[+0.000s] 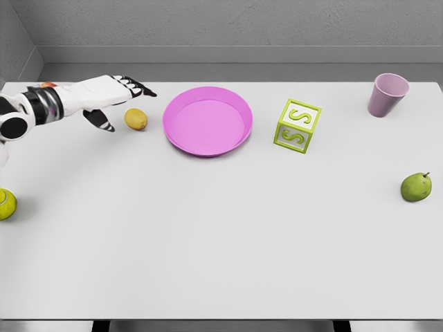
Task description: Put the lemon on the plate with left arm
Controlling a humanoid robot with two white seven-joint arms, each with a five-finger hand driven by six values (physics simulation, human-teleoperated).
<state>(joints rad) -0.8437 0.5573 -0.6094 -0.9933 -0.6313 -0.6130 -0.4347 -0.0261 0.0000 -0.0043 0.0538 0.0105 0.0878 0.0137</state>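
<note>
The left hand (114, 97) is white-shelled with black-tipped fingers (142, 89), and behind the fingers a silvery grey wrist band meets a white forearm bearing a dark round joint.

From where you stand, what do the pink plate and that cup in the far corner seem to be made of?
The plate looks like smooth, matte plastic: one even pink, soft shading, no gloss or pattern. The cup looks like similar plastic in pale mauve, thin-walled and plain. Both are simulator renders, so that is only their look.
</note>
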